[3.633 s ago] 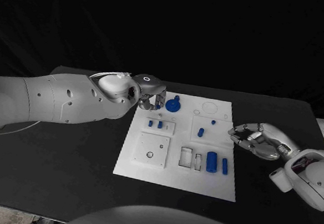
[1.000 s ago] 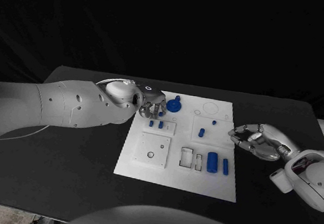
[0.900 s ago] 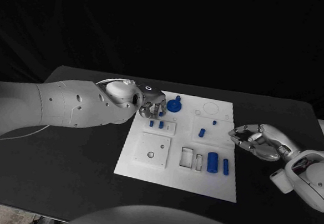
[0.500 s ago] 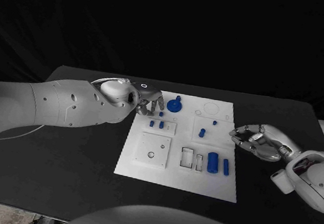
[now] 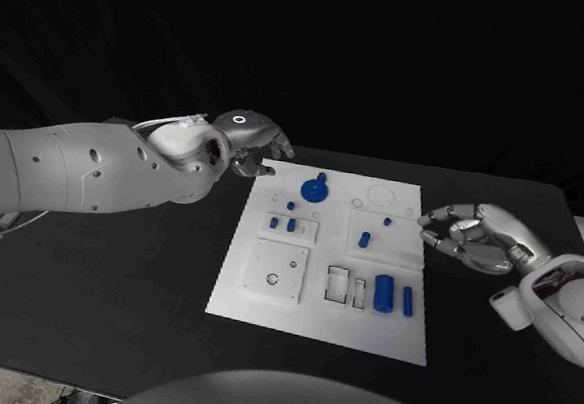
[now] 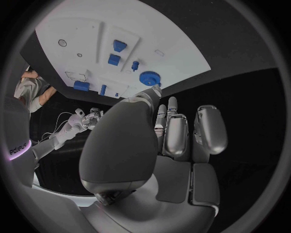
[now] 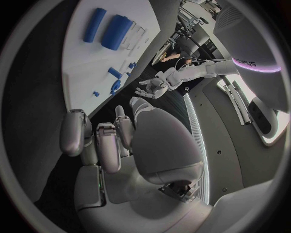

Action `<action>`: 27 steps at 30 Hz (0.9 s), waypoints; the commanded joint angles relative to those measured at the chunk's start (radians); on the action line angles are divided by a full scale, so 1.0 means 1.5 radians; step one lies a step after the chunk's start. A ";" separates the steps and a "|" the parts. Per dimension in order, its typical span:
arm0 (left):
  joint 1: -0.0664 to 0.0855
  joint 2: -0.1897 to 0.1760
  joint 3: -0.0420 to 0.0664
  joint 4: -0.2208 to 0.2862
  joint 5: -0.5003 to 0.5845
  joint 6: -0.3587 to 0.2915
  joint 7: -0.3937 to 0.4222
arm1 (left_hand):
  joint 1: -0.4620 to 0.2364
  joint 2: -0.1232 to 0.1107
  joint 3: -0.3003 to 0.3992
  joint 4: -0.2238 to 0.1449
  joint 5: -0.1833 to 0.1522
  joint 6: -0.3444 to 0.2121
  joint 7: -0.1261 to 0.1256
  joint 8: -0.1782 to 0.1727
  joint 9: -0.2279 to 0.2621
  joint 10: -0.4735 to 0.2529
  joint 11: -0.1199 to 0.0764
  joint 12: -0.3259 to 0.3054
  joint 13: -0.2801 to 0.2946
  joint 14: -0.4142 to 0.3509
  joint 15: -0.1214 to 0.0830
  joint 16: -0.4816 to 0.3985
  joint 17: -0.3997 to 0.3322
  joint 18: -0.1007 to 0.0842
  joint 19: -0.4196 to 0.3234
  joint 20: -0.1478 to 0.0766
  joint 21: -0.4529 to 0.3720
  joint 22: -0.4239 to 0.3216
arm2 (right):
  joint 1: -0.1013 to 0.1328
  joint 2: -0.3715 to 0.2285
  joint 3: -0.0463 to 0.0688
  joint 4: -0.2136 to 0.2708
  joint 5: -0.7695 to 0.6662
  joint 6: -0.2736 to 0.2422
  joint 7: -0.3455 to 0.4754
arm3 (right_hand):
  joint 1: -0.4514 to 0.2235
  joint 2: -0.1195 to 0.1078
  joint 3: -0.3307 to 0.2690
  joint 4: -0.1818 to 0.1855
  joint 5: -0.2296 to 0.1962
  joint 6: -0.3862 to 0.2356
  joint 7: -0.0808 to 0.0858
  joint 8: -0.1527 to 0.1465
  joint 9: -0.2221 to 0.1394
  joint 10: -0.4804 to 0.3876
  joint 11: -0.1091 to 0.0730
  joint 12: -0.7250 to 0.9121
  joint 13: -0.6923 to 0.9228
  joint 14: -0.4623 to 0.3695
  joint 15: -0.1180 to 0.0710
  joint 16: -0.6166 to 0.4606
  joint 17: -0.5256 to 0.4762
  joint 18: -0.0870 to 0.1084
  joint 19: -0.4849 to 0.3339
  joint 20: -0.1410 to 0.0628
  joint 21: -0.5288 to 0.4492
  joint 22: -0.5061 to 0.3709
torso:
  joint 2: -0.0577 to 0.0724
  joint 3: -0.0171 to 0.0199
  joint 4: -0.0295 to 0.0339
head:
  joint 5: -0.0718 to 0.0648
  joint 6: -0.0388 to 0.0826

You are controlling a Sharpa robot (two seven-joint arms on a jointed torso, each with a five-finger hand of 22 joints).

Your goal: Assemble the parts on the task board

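Observation:
The white task board (image 5: 318,314) lies mid-table. A round blue part (image 5: 313,190) stands near its far left corner, and two small blue pegs (image 5: 281,225) sit in a raised block below it. A short blue piece (image 5: 363,239) lies mid-board. A thick blue cylinder (image 5: 384,292) and a slim one (image 5: 406,299) lie at the near right. My left hand (image 5: 249,144) hovers off the board's far left corner, fingers apart, holding nothing. The left wrist view shows its fingers (image 6: 176,136) curled, with the round part (image 6: 148,78) beyond them. My right hand (image 5: 471,236) floats beside the board's right edge, empty, fingers loosely spread.
Black table (image 5: 107,279) surrounds the board on all sides, with wide free room on the left and front. Two empty rectangular slots (image 5: 343,286) lie left of the thick cylinder. A square plate with a hole (image 5: 275,270) sits at the board's near left.
My left hand has moved off the board's far left area and drawn back to the left. My right hand rose slightly and its fingers uncurled.

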 commanded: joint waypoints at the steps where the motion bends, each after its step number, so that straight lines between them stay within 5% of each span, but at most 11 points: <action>1: 0.018 -0.017 -0.002 0.017 0.023 -0.053 0.017 | -0.004 0.003 -0.019 -0.002 -0.001 0.003 -0.002 -0.002 -0.001 -0.048 0.001 -0.007 -0.006 0.006 -0.001 0.000 -0.002 0.000 0.001 0.001 -0.003 0.121 | 0.025 0.002 0.001 0.009 -0.027 -0.040 -0.006 | 0.014 -0.002 0.003 -0.005 -0.011 0.009 -0.001 0.005 0.002 -0.090 -0.001 -0.075 -0.047 0.048 -0.001 0.000 0.152 0.001 0.021 -0.001 0.014 0.106 | 0.001 0.0000 0.0005 | -0.006 0.000; 4: 0.031 -0.034 -0.004 0.025 0.060 -0.081 0.036 | 0.005 0.014 -0.047 -0.001 -0.001 0.007 -0.002 0.000 -0.003 -0.117 0.001 -0.011 -0.018 0.008 -0.002 0.006 0.006 -0.002 0.004 -0.001 0.004 0.123 | 0.058 0.010 0.001 0.014 -0.061 -0.044 -0.033 | 0.029 -0.012 0.012 -0.003 -0.018 0.016 -0.002 0.007 0.003 -0.281 -0.005 -0.293 -0.243 0.050 -0.004 0.000 0.150 -0.002 0.037 -0.005 0.024 0.111 | -0.001 -0.0002 0.0016 | -0.018 0.000; 5: 0.035 -0.039 -0.005 0.025 0.103 -0.109 0.062 | 0.006 0.021 -0.075 0.002 -0.001 -0.003 -0.018 -0.004 -0.007 -0.181 0.000 -0.006 -0.031 0.010 -0.003 0.011 0.013 -0.002 0.007 -0.002 0.009 0.124 | 0.072 0.018 0.001 0.012 -0.082 -0.039 -0.047 | 0.027 -0.016 0.016 0.007 -0.017 0.015 -0.005 0.004 0.001 -0.312 -0.003 -0.375 -0.302 0.046 -0.005 -0.006 0.144 -0.002 0.038 -0.005 0.021 0.110 | -0.001 -0.0004 0.0011 | -0.022 0.000; 7: 0.038 -0.041 -0.006 0.023 0.178 -0.151 0.112 | 0.010 0.025 -0.105 0.004 0.008 -0.039 -0.049 -0.007 -0.018 -0.217 -0.001 -0.010 -0.036 0.013 -0.005 0.017 0.023 -0.003 0.008 -0.004 0.012 0.125 | 0.087 0.029 0.001 0.006 -0.121 -0.029 -0.069 | 0.018 -0.023 0.016 0.013 -0.024 0.006 -0.011 -0.004 -0.001 -0.341 0.004 -0.460 -0.360 0.036 0.002 -0.020 0.130 0.000 0.034 -0.004 0.012 0.107 | -0.001 -0.0009 0.0014 | -0.031 0.000; 9: 0.037 -0.041 -0.007 0.022 0.261 -0.191 0.170 | -0.001 0.029 -0.129 0.005 0.021 -0.087 -0.055 -0.015 -0.030 -0.235 0.001 -0.005 -0.036 0.017 -0.004 0.026 0.035 -0.004 0.010 -0.004 0.015 0.125 | 0.097 0.043 0.001 -0.003 -0.176 -0.018 -0.090 | 0.022 -0.035 0.018 0.008 -0.015 -0.008 -0.018 -0.014 -0.004 -0.353 0.015 -0.541 -0.426 0.012 0.008 -0.052 0.096 0.005 0.018 -0.001 -0.012 0.098 | -0.001 -0.0024 0.0024 | -0.038 0.000; 12: 0.032 -0.038 -0.008 0.023 0.385 -0.235 0.257 | -0.009 0.034 -0.148 0.005 0.042 -0.089 -0.052 -0.014 -0.036 -0.243 0.006 0.009 -0.035 0.023 -0.002 0.036 0.051 -0.006 0.015 -0.003 0.027 0.128 | 0.106 0.070 0.001 -0.026 -0.298 0.008 -0.128 | 0.045 -0.043 0.036 -0.008 -0.017 -0.010 -0.038 -0.020 -0.006 -0.357 0.018 -0.591 -0.471 0.000 -0.001 -0.070 0.076 0.007 0.010 -0.003 -0.029 0.093 | 0.000 -0.0051 0.0035 | -0.048 0.000; 17: 0.012 -0.032 -0.008 0.025 0.531 -0.239 0.383 | -0.034 0.068 -0.155 0.003 0.069 0.007 0.004 0.009 -0.029 -0.213 0.014 0.049 -0.028 0.033 0.003 0.055 0.081 -0.010 0.026 0.001 0.051 0.134 | 0.105 0.111 0.001 -0.060 -0.427 0.063 -0.185 | 0.045 -0.073 0.060 -0.019 -0.027 -0.018 -0.054 -0.057 -0.019 -0.369 0.017 -0.657 -0.525 -0.009 -0.004 -0.083 0.059 0.013 -0.001 -0.007 -0.057 0.084 | 0.001 -0.0069 0.0060 | -0.054 0.000; 19: 0.001 -0.030 -0.008 0.027 0.585 -0.216 0.435 | -0.035 0.081 -0.152 0.003 0.070 0.031 0.020 0.015 -0.029 -0.186 0.007 0.069 -0.024 0.038 -0.001 0.063 0.094 -0.011 0.030 0.000 0.059 0.136 | 0.101 0.124 0.001 -0.070 -0.463 0.082 -0.203 | 0.037 -0.080 0.057 -0.020 -0.041 -0.009 -0.051 -0.062 -0.021 -0.369 0.016 -0.665 -0.532 -0.008 -0.004 -0.082 0.058 0.013 -0.001 -0.006 -0.061 0.083 | 0.001 -0.0071 0.0054 | -0.055 0.000; 21: -0.006 -0.030 -0.008 0.032 0.636 -0.181 0.469 | -0.045 0.086 -0.165 0.002 0.096 0.065 0.050 0.026 -0.027 -0.172 -0.005 0.080 -0.025 0.038 -0.011 0.064 0.095 -0.011 0.031 -0.005 0.060 0.136 | 0.096 0.134 0.001 -0.076 -0.490 0.091 -0.215 | 0.014 -0.089 0.044 -0.015 -0.074 0.002 -0.051 -0.067 -0.022 -0.361 0.015 -0.668 -0.536 -0.001 -0.006 -0.074 0.065 0.012 0.003 -0.007 -0.061 0.084 | 0.002 -0.0072 0.0058 | -0.055 0.000; 24: -0.014 -0.032 -0.008 0.048 0.715 -0.119 0.491 | -0.058 0.090 -0.191 0.002 0.157 0.078 0.066 0.020 -0.033 -0.165 0.006 0.086 -0.030 0.038 -0.003 0.065 0.097 -0.011 0.029 -0.006 0.057 0.135 | 0.088 0.144 0.001 -0.082 -0.512 0.094 -0.226 | -0.017 -0.099 0.024 -0.006 -0.079 0.029 -0.048 -0.068 -0.021 -0.340 0.009 -0.664 -0.538 0.018 -0.010 -0.050 0.088 0.008 0.024 -0.010 -0.040 0.093 | 0.002 -0.0079 0.0051 | -0.054 0.000; 27: -0.019 -0.034 -0.008 0.064 0.784 -0.066 0.496 | -0.066 0.094 -0.211 0.002 0.175 0.073 0.073 0.011 -0.040 -0.170 0.015 0.085 -0.035 0.033 0.003 0.059 0.085 -0.009 0.023 0.000 0.043 0.131 | 0.081 0.149 0.001 -0.084 -0.521 0.103 -0.238 | -0.024 -0.104 0.017 -0.006 -0.052 0.048 -0.048 -0.070 -0.021 -0.334 0.007 -0.668 -0.541 0.026 -0.013 -0.039 0.098 0.005 0.036 -0.014 -0.028 0.099 | 0.002 -0.0073 0.0055 | -0.052 0.000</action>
